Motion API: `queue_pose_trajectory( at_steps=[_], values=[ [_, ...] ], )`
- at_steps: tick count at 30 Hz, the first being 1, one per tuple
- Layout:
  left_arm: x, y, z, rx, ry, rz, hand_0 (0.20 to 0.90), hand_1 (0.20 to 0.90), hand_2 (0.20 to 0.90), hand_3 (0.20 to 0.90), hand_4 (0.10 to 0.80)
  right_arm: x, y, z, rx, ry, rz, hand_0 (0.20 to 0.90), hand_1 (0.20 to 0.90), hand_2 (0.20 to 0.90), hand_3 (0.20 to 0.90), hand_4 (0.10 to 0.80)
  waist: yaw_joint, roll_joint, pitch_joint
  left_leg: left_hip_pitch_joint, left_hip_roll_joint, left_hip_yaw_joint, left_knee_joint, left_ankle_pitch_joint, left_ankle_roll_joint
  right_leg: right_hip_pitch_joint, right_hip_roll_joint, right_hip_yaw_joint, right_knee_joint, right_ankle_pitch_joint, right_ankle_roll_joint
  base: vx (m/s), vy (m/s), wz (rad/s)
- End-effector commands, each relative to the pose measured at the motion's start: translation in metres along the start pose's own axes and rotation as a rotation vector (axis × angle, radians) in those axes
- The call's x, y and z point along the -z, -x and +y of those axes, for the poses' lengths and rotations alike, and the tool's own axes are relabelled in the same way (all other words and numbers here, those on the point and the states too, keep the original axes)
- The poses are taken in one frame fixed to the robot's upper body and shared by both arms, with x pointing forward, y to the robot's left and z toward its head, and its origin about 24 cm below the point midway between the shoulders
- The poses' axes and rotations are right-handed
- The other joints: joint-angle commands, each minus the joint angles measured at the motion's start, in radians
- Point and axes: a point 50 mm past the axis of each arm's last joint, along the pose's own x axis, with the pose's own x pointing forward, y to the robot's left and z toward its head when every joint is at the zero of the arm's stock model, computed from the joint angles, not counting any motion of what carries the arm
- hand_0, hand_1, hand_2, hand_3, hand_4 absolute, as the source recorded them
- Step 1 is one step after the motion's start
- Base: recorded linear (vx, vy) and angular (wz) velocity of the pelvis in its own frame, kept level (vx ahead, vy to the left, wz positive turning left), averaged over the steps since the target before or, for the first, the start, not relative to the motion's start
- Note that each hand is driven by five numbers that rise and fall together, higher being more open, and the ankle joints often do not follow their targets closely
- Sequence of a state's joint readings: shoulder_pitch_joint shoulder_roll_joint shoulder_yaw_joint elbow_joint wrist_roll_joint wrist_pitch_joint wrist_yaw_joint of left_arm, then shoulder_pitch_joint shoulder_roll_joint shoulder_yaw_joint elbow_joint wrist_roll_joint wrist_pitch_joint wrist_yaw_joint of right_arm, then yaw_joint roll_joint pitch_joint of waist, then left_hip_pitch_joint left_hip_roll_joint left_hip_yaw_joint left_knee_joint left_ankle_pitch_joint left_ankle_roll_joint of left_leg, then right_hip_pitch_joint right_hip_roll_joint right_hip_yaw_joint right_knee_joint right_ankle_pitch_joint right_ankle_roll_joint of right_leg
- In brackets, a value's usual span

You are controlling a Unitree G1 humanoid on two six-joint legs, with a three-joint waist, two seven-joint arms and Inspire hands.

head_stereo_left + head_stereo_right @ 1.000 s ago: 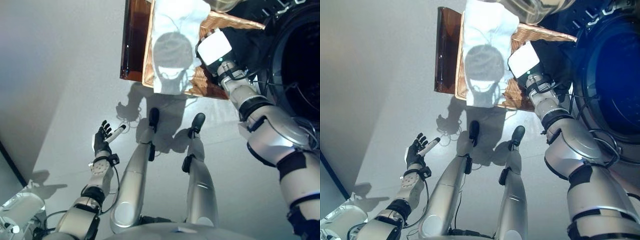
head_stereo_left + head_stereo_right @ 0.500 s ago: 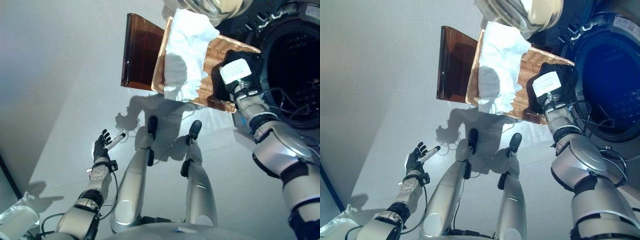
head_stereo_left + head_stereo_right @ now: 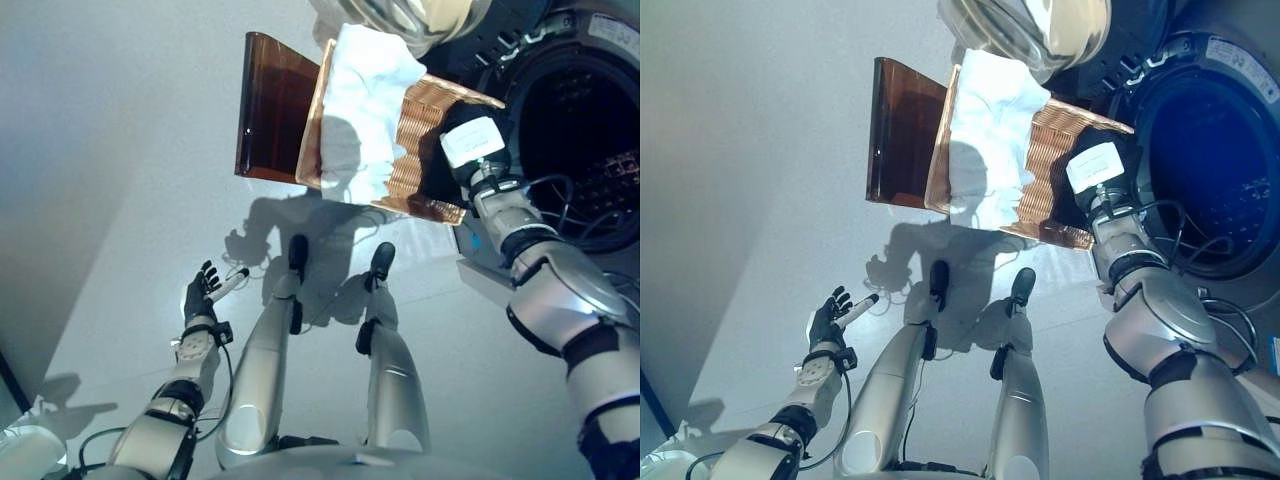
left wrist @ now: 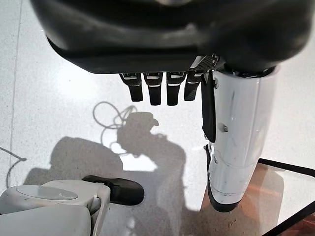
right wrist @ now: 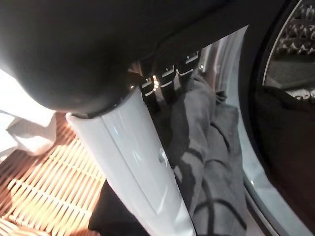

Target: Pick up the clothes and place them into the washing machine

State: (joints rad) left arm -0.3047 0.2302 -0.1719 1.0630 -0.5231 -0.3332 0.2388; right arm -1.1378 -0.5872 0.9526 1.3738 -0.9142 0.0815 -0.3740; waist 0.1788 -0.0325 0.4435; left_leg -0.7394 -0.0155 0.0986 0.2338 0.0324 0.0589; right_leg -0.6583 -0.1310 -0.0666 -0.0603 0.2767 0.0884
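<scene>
While the right hand [image 5: 147, 162] reaches to the upper right of the head views, its dark fingers [image 5: 170, 86] point down into a dark grey garment [image 5: 211, 147], a soft, creased cloth that hangs in folds between the wicker basket [image 3: 425, 150] and the washing machine [image 3: 1210, 170]; the white thumb cover lies alongside the cloth, and the hand appears open against it. The garment sits against the pale rim of the round drum opening, whose interior shows a perforated metal wall with more dark fabric lying low inside. The basket is rectangular, woven of ribbed golden-brown strips, and stands at the upper centre of the frame just beside the machine. A white cloth [image 3: 365, 100], crumpled and matte, drapes over the basket's left half and spills past its near edge. A flat brown translucent panel [image 3: 270, 110] adjoins the basket on its left side. The curved glass door [image 3: 1025, 25] of the machine shows at the top edge above the basket. The left hand [image 3: 203, 293] hangs at the lower left over the smooth, speckled pale floor [image 3: 120, 200], its fingers straight and relaxed, holding nothing, well apart from the clothes.
</scene>
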Motion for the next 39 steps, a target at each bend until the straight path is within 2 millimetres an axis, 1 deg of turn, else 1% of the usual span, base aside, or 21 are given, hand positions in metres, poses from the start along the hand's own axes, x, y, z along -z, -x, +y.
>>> queue_pose_trajectory(
  at_steps=[1,6,13,17,20,22,23,24,25,26,27,28,29,30,31,32,33,35,38,39],
  values=[
    [0.012,0.007,0.025,-0.07,-0.017,0.008,0.9,0.9,0.9,0.9,0.8,0.077,-0.003,-0.028,0.084,0.088,0.21,0.2,0.2,0.2,0.2,0.3,0.032,0.072,-0.001,0.136,0.027,-0.061,-0.321,0.143,-0.137,0.082,0.062,-0.006,0.012,-0.059,0.014,0.0,0.0,0.0],
    [0.011,0.006,0.024,-0.078,-0.01,0.005,0.9,0.9,0.9,0.9,0.8,0.074,-0.006,-0.039,0.13,0.079,0.201,0.2,0.2,0.2,0.2,0.3,0.031,0.071,-0.001,0.13,0.03,-0.06,-0.321,0.142,-0.136,0.072,0.063,-0.008,0.016,-0.06,0.012,0.0,0.0,0.0],
    [0.009,0.006,0.023,-0.078,-0.011,-0.008,0.9,0.9,0.9,0.9,0.8,0.074,-0.007,-0.043,0.164,0.063,0.207,0.2,0.2,0.2,0.2,0.3,0.028,0.072,-0.005,0.131,0.031,-0.058,-0.321,0.14,-0.135,0.069,0.063,-0.011,0.018,-0.06,0.012,-0.005,0.0,-0.02],
    [0.008,0.006,0.024,-0.082,-0.017,-0.012,0.9,0.9,0.9,0.9,0.8,0.076,-0.006,-0.043,0.187,0.006,0.231,0.2,0.2,0.2,0.2,0.3,0.026,0.073,-0.009,0.138,0.031,-0.057,-0.321,0.139,-0.135,0.072,0.061,-0.01,0.018,-0.06,0.013,-0.011,0.001,-0.04],
    [0.008,0.006,0.025,-0.089,-0.018,-0.012,0.9,0.9,0.9,0.9,0.8,0.077,-0.007,-0.048,0.227,-0.095,0.248,0.2,0.2,0.2,0.2,0.3,0.025,0.073,-0.014,0.143,0.032,-0.054,-0.321,0.138,-0.135,0.074,0.061,-0.009,0.02,-0.06,0.013,-0.01,0.0,-0.07],
    [0.009,0.006,0.026,-0.095,-0.016,-0.01,0.9,0.9,0.9,0.9,0.8,0.075,-0.007,-0.049,0.261,-0.258,0.273,0.2,0.2,0.2,0.2,0.3,0.024,0.073,-0.015,0.155,0.032,-0.052,-0.321,0.135,-0.134,0.081,0.063,-0.007,0.024,-0.062,0.013,0.001,0.0,-0.02],
    [0.009,0.006,0.026,-0.095,-0.016,-0.01,0.9,0.9,0.9,0.9,0.8,0.075,-0.007,-0.049,0.261,-0.259,0.273,0.2,0.2,0.2,0.2,0.3,0.023,0.073,-0.018,0.15,0.031,-0.053,-0.321,0.138,-0.133,0.078,0.062,-0.008,0.023,-0.06,0.013,0.0,0.0,0.0],
    [0.008,0.006,0.026,-0.103,-0.008,-0.01,0.9,0.9,0.9,0.9,0.8,0.069,-0.008,-0.056,0.325,-0.51,0.288,0.2,0.2,0.2,0.2,0.3,0.02,0.072,-0.022,0.162,0.033,-0.049,-0.321,0.135,-0.133,0.087,0.065,-0.007,0.026,-0.063,0.012,0.012,-0.001,-0.03],
    [0.01,0.006,0.028,-0.109,-0.005,-0.003,0.9,0.9,0.9,0.9,0.8,0.065,-0.008,-0.057,0.343,-0.614,0.283,0.2,0.2,0.2,0.2,0.3,0.017,0.07,-0.026,0.167,0.033,-0.048,-0.321,0.133,-0.132,0.091,0.065,-0.005,0.026,-0.063,0.012,0.025,-0.009,-0.03],
    [0.011,0.006,0.028,-0.113,-0.003,0.002,0.9,0.9,0.9,0.9,0.8,0.061,-0.008,-0.058,0.375,-0.791,0.294,0.2,0.2,0.2,0.2,0.3,0.014,0.068,-0.031,0.172,0.034,-0.046,-0.321,0.131,-0.132,0.097,0.065,-0.005,0.026,-0.064,0.012,0.02,-0.015,-0.04],
    [0.012,0.006,0.031,-0.122,-0.001,0.009,0.9,0.9,0.9,0.9,0.8,0.06,-0.007,-0.058,0.389,-0.881,0.296,0.2,0.2,0.2,0.2,0.3,0.011,0.066,-0.035,0.176,0.034,-0.044,-0.321,0.13,-0.131,0.101,0.066,-0.004,0.027,-0.066,0.012,0.009,-0.012,-0.06],
    [0.012,0.006,0.031,-0.122,-0.001,0.008,0.9,0.9,0.9,0.9,0.8,0.06,-0.007,-0.058,0.39,-0.882,0.296,0.2,0.2,0.2,0.2,0.3,0.01,0.066,-0.038,0.172,0.034,-0.045,-0.321,0.132,-0.131,0.097,0.065,-0.005,0.026,-0.064,0.012,0.024,-0.013,-0.09],
    [0.015,0.007,0.035,-0.136,-0.002,0.029,0.9,0.9,0.9,0.9,0.8,0.053,-0.004,-0.049,0.408,-1.229,0.327,0.2,0.2,0.2,0.2,0.3,0.002,0.063,-0.049,0.184,0.035,-0.041,-0.321,0.128,-0.128,0.108,0.067,-0.003,0.028,-0.069,0.01,0.039,-0.013,-0.07],
    [0.018,0.008,0.037,-0.145,-0.002,0.041,0.9,0.9,0.9,0.9,0.8,0.052,-0.002,-0.044,0.432,-1.43,0.36,0.2,0.2,0.2,0.2,0.3,-0.002,0.062,-0.054,0.194,0.037,-0.039,-0.321,0.122,-0.127,0.118,0.067,-0.001,0.029,-0.074,0.01,0.058,-0.017,-0.03],
    [0.019,0.008,0.04,-0.155,-0.001,0.049,0.9,0.9,0.9,0.9,0.8,0.045,0.0,-0.043,0.456,-1.585,0.356,0.2,0.2,0.2,0.2,0.3,-0.006,0.061,-0.059,0.201,0.037,-0.037,-0.321,0.119,-0.126,0.122,0.069,0.002,0.03,-0.075,0.01,0.0,0.0,0.0],
    [0.019,0.008,0.04,-0.155,-0.001,0.049,0.9,0.9,0.9,0.9,0.8,0.045,0.0,-0.043,0.456,-1.586,0.356,0.2,0.2,0.2,0.2,0.3,-0.006,0.06,-0.061,0.198,0.036,-0.037,-0.321,0.122,-0.126,0.119,0.068,0.001,0.029,-0.073,0.01,0.048,-0.008,0.01],
    [0.022,0.009,0.044,-0.165,-0.004,0.066,0.9,0.9,0.9,0.9,0.8,0.028,0.007,-0.029,0.448,-1.834,0.351,0.2,0.2,0.2,0.2,0.3,-0.013,0.058,-0.072,0.216,0.035,-0.03,-0.321,0.111,-0.123,0.138,0.071,0.003,0.028,-0.08,0.011,0.049,-0.004,0.0],
    [0.026,0.011,0.046,-0.164,-0.007,0.081,0.9,0.9,0.9,0.9,0.8,0.009,0.015,-0.019,0.437,-2.063,0.319,0.2,0.2,0.2,0.2,0.3,-0.019,0.057,-0.085,0.228,0.035,-0.024,-0.321,0.107,-0.122,0.151,0.072,0.005,0.027,-0.084,0.011,0.061,-0.001,-0.08],
    [0.033,0.014,0.048,-0.163,-0.008,0.106,0.9,0.9,0.9,0.9,0.8,-0.013,0.029,-0.011,0.435,-2.314,0.26,0.2,0.2,0.2,0.2,0.3,-0.025,0.058,-0.105,0.246,0.035,-0.018,-0.321,0.1,-0.119,0.167,0.071,0.009,0.026,-0.09,0.011,0.042,0.007,-0.15],
    [0.036,0.016,0.048,-0.16,-0.012,0.116,0.9,0.9,0.9,0.9,0.8,-0.021,0.034,-0.003,0.417,-2.405,0.264,0.2,0.2,0.2,0.2,0.3,-0.028,0.06,-0.114,0.248,0.032,-0.016,-0.321,0.101,-0.118,0.171,0.071,0.01,0.024,-0.089,0.011,0.044,0.009,-0.17]
  ],
)
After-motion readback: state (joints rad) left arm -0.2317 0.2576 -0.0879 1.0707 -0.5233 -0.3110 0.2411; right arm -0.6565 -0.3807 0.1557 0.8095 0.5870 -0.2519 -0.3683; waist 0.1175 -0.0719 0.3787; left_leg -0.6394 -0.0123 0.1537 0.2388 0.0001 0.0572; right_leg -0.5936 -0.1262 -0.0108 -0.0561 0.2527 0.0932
